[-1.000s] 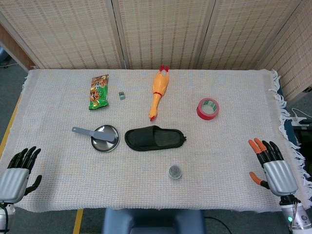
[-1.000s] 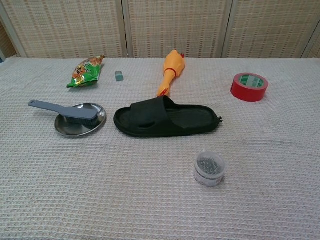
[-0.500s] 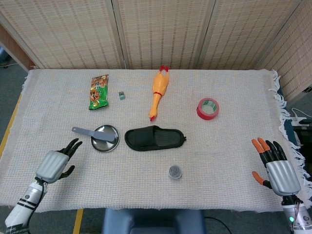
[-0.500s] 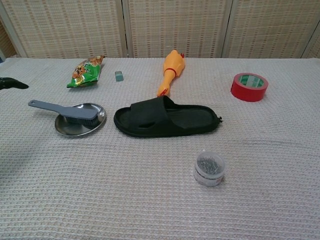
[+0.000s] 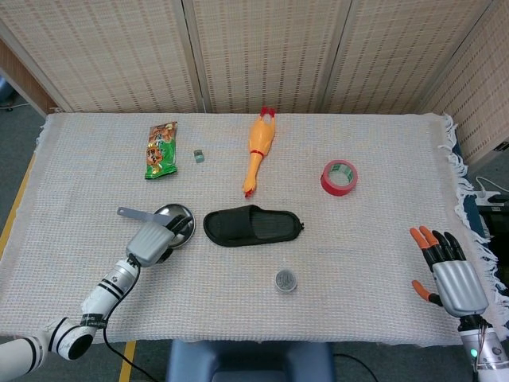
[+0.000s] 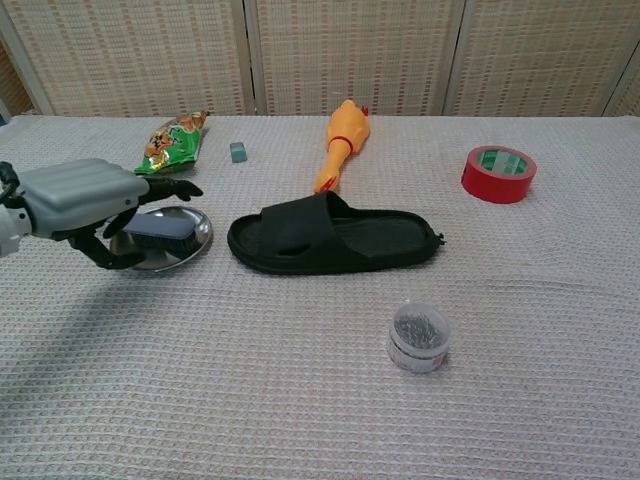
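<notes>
left robot hand (image 5: 151, 239) hung over the near-left rim of the metal dish (image 5: 176, 216), fingers spread, nothing in them; in the chest view it (image 6: 85, 200) covered the brush handle and the thumb curled below the dish's near edge. whether it touched dish or brush could not be told. the dish was round, shallow, shiny steel, sitting left of centre on the table (image 5: 358, 255). the grey plastic brush (image 5: 134, 213) lay across it, handle sticking out left, bristle block (image 6: 160, 228) on the dish.

right robot hand (image 5: 449, 270) hung above the near-right table edge, silver back up, fingers apart with orange tips on some, empty.

table covered in a pale waffle-weave cloth with a fringe on the right side. black rubbery slipper (image 5: 253, 226) just right of the dish, open toe end toward it. small clear round tub of metal pins (image 5: 285, 280) nearer the front. yellow rubber chicken (image 5: 258, 151) lying lengthways behind the slipper, red comb at the far end. red tape roll (image 5: 339, 177) flat, far right. green crinkled snack packet (image 5: 161, 149) far left, small grey-green block (image 5: 199, 157) just beside it.

against a second ago: left robot hand had come from the near-left table corner up to the dish, arm now stretched out over the cloth. right robot hand much the same place. objects had not shifted.
</notes>
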{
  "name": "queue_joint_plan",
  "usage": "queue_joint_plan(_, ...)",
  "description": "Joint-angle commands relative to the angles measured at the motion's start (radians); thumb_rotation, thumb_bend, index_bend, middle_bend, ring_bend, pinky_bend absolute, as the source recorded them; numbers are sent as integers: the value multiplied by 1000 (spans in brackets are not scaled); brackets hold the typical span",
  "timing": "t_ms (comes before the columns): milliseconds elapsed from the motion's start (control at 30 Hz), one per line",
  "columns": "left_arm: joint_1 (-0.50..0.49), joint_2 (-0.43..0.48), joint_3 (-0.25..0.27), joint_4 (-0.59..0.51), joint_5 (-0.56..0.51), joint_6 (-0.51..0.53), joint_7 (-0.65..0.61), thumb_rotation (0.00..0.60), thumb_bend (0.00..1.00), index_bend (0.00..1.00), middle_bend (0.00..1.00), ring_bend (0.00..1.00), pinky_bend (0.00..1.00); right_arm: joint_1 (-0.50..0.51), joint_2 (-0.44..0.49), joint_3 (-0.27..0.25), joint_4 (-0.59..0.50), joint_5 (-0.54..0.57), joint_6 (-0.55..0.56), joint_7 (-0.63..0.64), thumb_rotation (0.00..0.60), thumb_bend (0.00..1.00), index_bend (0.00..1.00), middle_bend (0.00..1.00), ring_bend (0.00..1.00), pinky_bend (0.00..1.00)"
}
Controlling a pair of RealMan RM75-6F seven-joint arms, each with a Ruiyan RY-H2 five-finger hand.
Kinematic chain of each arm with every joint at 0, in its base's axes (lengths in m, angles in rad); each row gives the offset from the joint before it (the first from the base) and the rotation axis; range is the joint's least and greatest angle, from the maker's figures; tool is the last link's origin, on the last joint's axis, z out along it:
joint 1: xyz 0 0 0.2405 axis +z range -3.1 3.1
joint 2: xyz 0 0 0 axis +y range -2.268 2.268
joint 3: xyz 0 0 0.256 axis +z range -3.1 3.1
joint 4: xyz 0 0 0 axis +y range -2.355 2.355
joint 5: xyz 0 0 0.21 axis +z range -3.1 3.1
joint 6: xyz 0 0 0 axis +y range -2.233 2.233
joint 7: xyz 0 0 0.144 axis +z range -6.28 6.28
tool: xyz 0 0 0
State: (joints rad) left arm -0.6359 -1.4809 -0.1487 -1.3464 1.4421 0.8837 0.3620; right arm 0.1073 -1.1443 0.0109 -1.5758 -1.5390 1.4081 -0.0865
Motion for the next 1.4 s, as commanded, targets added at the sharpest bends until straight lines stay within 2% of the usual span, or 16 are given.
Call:
queue_joint_plan(33,-45,-42,-4,71,-34,-48,34,600,390,70,130,660,971,0,3,-2,-2,-1,-1,2,600,158,0,0,0,0)
queue_joint_plan(433,-90,-55,16,161,-72,-68,76,600,390,128,143,666,981,2,13,-11,-12,-4,-14,6,600,157,0,0,0,0)
queue_joint_plan(1000,-119,-105,53,294,-50,-33,55,600,391,295,275,667,984,6,32,-21,-33,-2,-37,13,600,158,0,0,0,0)
queue_joint_plan(1400,-131,-129,67,343,-38,-15,36,600,388,333,346,667,988,8,33,-22,-36,3,-44,7,600,157,0,0,0,0)
